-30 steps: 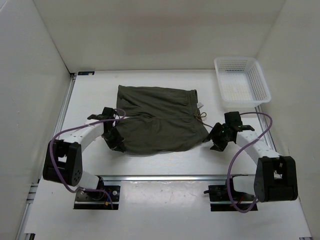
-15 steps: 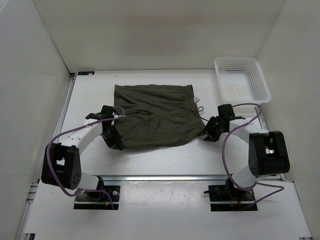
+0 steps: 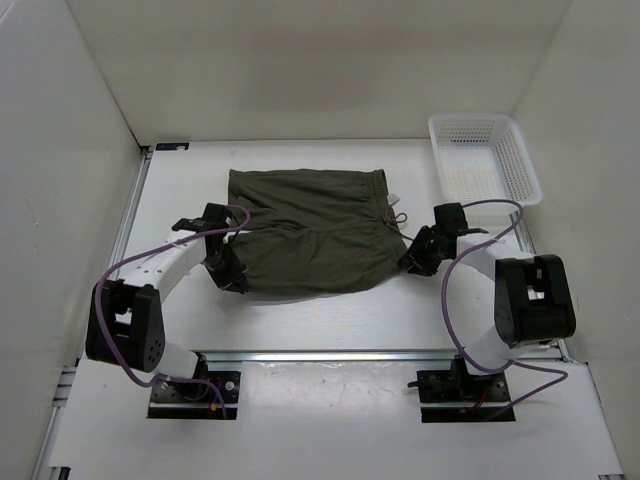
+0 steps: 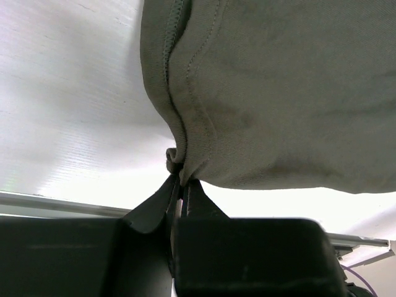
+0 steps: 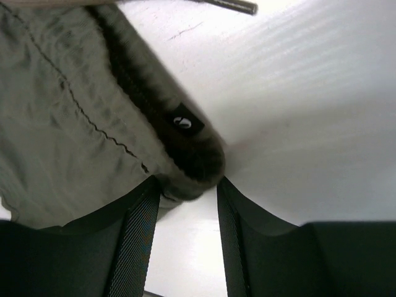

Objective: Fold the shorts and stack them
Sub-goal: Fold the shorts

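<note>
Shorts lie on the white surface between the two sets of fingers, waistband toward the right fingers and leg hems toward the left fingers. The far part rests flat and the near edge is held only at the left corner, with the right fingers still closing on the other. The left fingers are closed tight on the hemmed corner of a leg, with only a small nub of folded cloth showing just above their tips, and only the pinched corner is slightly raised. The right fingers stand a little apart, with the thick rolled end of the waistband filling the gap between them. They seem to be still closing on it, though the wrist view is too close to be sure of pressure on both sides. A small dark label sits on the waistband just beyond those fingers, and the drawstring trails loose a little farther out. Closing on the second near corner as well makes sense for a fold: it will keep the near edge taut and straight, so that it can be carried over the far half without bunching in the middle. A thin shadow under the cloth between the fingers suggests the edge is barely raised, so the fold looks only begun. The white mesh basket stands well beyond the right fingers, apart from the cloth.
</note>
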Robot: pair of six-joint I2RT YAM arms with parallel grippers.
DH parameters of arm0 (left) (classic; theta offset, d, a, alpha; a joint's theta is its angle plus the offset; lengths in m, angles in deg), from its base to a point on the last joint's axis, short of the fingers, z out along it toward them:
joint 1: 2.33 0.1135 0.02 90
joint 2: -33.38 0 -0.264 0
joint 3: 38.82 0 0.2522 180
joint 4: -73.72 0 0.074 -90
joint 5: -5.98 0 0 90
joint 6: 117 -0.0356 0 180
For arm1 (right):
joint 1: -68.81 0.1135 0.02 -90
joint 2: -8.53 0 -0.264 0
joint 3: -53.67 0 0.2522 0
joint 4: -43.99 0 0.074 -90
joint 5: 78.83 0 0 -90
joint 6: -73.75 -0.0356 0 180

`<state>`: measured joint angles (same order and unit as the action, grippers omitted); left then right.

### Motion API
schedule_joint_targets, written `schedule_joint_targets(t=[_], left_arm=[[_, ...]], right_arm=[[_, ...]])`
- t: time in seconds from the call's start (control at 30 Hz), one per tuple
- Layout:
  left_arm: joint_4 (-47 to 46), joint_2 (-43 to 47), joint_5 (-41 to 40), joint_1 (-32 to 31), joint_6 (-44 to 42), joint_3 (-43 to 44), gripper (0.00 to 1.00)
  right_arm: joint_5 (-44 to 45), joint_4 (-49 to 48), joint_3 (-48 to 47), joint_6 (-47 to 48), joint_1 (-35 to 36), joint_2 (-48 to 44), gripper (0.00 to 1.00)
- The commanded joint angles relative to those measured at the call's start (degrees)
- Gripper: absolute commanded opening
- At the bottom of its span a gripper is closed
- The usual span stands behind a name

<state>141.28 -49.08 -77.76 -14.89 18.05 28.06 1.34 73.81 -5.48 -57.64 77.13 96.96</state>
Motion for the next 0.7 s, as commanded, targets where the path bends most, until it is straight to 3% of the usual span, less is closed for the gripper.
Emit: schedule_joint_targets(t=[0.0,0.13,0.17,0.3,0.67], left_arm=[[0.16,0.54,-1.60,-0.19,-0.06,1.72,0.10],[0.16,0.54,-1.60,-0.19,-0.59,1.72,0.10],[0.16,0.54,-1.60,-0.19,-0.59,1.72,0.10],[0.69,0.54,-2.65,0.43,-1.63,2.42,0.10],[6.66,8.71,-3.89,3.06,-2.78,1.19,0.10]], right_arm=[[-0.55,-2.61,-3.21,0.52,0.91,2.36,0.46],[0.85,-3.13,-3.22,0.52,1.44,2.37,0.33],[2.43,-3.13,-3.22,0.52,1.44,2.98,0.22],[4.46,-1.46,-4.44,1.04,1.44,2.98,0.00],[11.66,14.78,-1.64,6.05,1.44,-13.95,0.00]])
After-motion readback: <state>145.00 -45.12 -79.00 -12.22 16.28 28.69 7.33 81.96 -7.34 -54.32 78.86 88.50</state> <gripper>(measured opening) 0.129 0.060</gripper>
